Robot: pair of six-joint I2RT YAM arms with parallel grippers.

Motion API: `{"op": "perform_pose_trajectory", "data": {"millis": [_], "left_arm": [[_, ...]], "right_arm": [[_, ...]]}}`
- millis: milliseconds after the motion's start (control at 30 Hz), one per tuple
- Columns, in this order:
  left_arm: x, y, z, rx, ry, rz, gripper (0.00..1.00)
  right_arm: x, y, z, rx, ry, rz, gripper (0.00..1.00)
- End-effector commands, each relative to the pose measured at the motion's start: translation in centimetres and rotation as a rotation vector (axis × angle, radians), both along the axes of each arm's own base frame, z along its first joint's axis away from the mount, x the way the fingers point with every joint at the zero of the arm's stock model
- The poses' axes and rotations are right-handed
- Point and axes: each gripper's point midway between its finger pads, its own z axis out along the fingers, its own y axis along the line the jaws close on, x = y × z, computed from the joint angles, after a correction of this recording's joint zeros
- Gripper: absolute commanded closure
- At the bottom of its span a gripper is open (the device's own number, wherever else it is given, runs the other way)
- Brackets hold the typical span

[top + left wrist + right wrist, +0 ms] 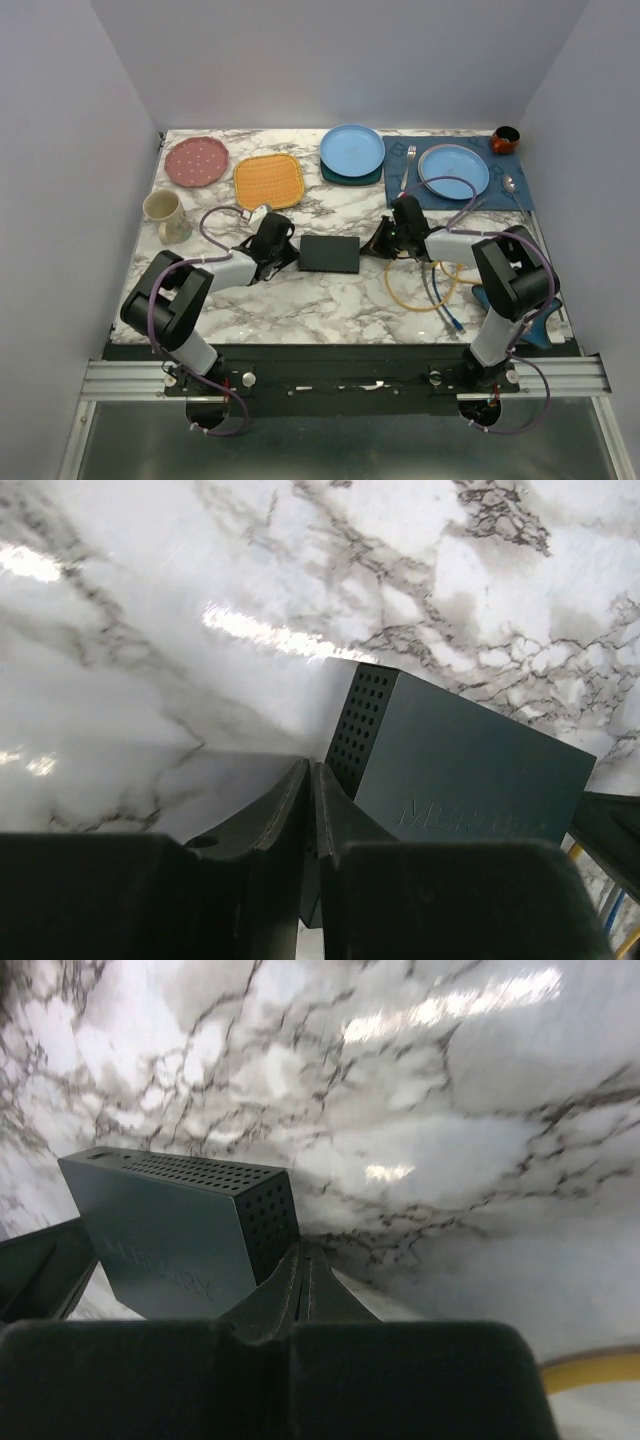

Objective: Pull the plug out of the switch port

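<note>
The switch is a flat black box lying on the marble table's middle. My left gripper is shut and empty, its tips at the switch's left end. In the left wrist view the closed fingertips touch or nearly touch the perforated end of the switch. My right gripper is shut and empty at the switch's right end; its closed tips sit beside the perforated end. A yellow cable and a blue cable lie loose to the right. No plug shows in a port.
Along the back stand a pink plate, an orange mat, blue plates, and a blue placemat with a plate, fork, spoon and brown bowl. A mug stands at the left.
</note>
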Motion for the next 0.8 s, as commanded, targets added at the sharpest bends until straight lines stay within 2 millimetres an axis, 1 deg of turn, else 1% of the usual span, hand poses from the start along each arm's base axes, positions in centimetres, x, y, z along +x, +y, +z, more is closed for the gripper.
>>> {"op": "perform_pose_trajectory", "data": {"millis": [0, 33, 67, 100, 133, 167, 200, 233, 267, 300, 333, 367, 433, 467, 500, 533, 567, 600, 633, 667, 700, 767], "left_arm": [[-2.3, -0.5, 0.6, -0.021, 0.006, -0.014, 0.8], [-2.2, 0.0, 1.3, -0.004, -0.014, -0.004, 0.8], [-2.2, 0.9, 1.6, 0.062, -0.008, 0.0, 0.8], [-2.1, 1.7, 2.2, 0.102, -0.009, 0.019, 0.77], [-1.5, 3.1, 3.2, 0.166, -0.039, 0.067, 0.74], [-1.3, 3.8, 4.3, 0.21, -0.033, 0.08, 0.69], [-1.2, 4.3, 5.1, 0.241, -0.048, 0.079, 0.53], [-0.9, 4.6, 6.6, 0.24, -0.08, 0.096, 0.45], [-0.9, 5.1, 7.3, 0.256, -0.089, 0.112, 0.34], [-0.9, 5.3, 8.1, 0.251, -0.106, 0.119, 0.3], [-1.0, 5.4, 9.2, 0.232, -0.135, 0.129, 0.27], [-1.1, 5.4, 9.7, 0.223, -0.141, 0.128, 0.19], [-1.2, 5.3, 10.6, 0.223, -0.163, 0.113, 0.12], [-1.0, 5.2, 11.2, 0.227, -0.172, 0.1, 0.09], [-0.9, 5.2, 11.3, 0.248, -0.168, 0.09, 0.03], [-0.9, 5.0, 11.0, 0.293, -0.157, 0.058, 0.01], [-0.7, 4.7, 11.6, 0.313, -0.155, 0.044, 0.01], [-0.5, 4.8, 11.6, 0.346, -0.152, 0.042, 0.01], [-0.6, 4.3, 11.1, 0.37, -0.14, 0.031, 0.01], [-0.6, 4.1, 11.3, 0.37, -0.128, 0.041, 0.01], [-0.6, 3.8, 11.3, 0.365, -0.128, 0.034, 0.01], [-0.6, 3.3, 11.4, 0.377, -0.139, 0.02, 0.01]], "right_arm": [[-3.6, 1.0, -1.2, -0.012, 0.063, 0.056, 0.99], [-3.3, 0.8, -0.7, -0.024, 0.044, 0.051, 1.0], [-2.8, 0.6, 0.0, -0.037, 0.01, 0.052, 0.99], [-2.3, 0.0, 0.6, -0.068, -0.014, 0.033, 1.0], [-2.0, -0.3, 2.2, -0.077, -0.054, 0.024, 0.99], [-1.6, -0.7, 3.1, -0.101, -0.09, 0.029, 0.98], [-1.0, -1.7, 3.9, -0.151, -0.123, 0.0, 0.96], [-0.6, -2.2, 5.1, -0.17, -0.163, -0.015, 0.94], [-0.4, -2.7, 7.5, -0.174, -0.238, -0.018, 0.86], [0.2, -4.0, 8.6, -0.221, -0.294, -0.069, 0.81], [0.3, -4.6, 9.7, -0.234, -0.333, -0.079, 0.75], [0.3, -5.0, 12.3, -0.235, -0.411, -0.075, 0.63], [0.3, -5.3, 14.5, -0.24, -0.509, -0.064, 0.55], [0.0, -5.0, 15.8, -0.258, -0.588, -0.02, 0.47], [0.0, -5.0, 18.7, -0.24, -0.706, -0.045, 0.43], [-0.4, -5.2, 19.0, -0.252, -0.746, -0.037, 0.41], [-0.7, -4.8, 19.6, -0.26, -0.787, -0.013, 0.26], [-0.8, -4.7, 20.7, -0.224, -0.82, -0.036, 0.0], [-1.0, -4.4, 21.1, -0.194, -0.839, -0.03, 0.0], [-1.5, -4.0, 20.6, -0.175, -0.845, -0.003, 0.0], [-1.9, -2.9, 21.8, -0.109, -0.893, 0.029, 0.0], [-2.3, -2.3, 21.8, -0.054, -0.885, 0.033, 0.0]]}}
